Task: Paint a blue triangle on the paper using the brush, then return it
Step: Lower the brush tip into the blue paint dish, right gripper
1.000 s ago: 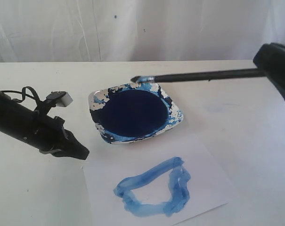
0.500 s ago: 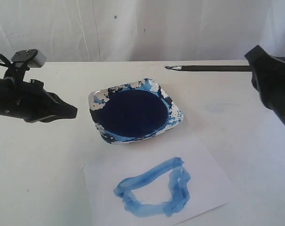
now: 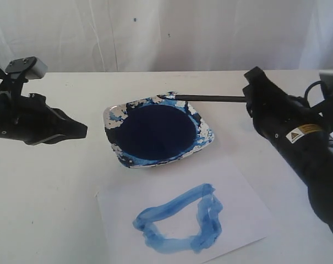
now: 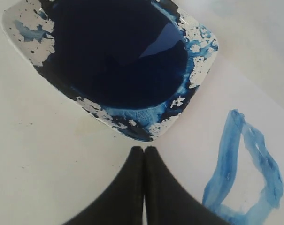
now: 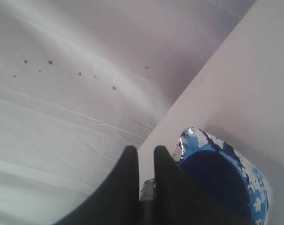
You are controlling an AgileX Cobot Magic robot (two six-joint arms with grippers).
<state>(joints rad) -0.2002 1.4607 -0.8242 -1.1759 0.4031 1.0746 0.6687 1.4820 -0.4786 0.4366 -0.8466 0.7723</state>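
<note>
The black-handled brush (image 3: 210, 98) lies level, its tip at the far rim of the dish (image 3: 205, 144), which holds a dark blue pool of paint. My right gripper (image 3: 247, 99) is shut on the brush's handle end; in the right wrist view the ferrule (image 5: 148, 187) shows between the fingers, beside the dish (image 5: 247, 178). The light-blue triangle (image 3: 180, 220) sits on the white paper (image 3: 243, 209) near the front edge. My left gripper (image 3: 83, 131) hovers left of the dish, shut and holding nothing. The left wrist view shows its fingertips (image 4: 144, 150) together above the table, near the dish (image 4: 24, 42) and the triangle (image 4: 245, 173).
A white curtain (image 3: 166, 33) hangs behind the table's far edge. A faint blue smear (image 3: 251, 126) marks the table right of the dish, under my right arm.
My right arm has swung in from the right and lowered, bringing the brush tip from above the far table down to the dish's far rim. The left arm has risen.
</note>
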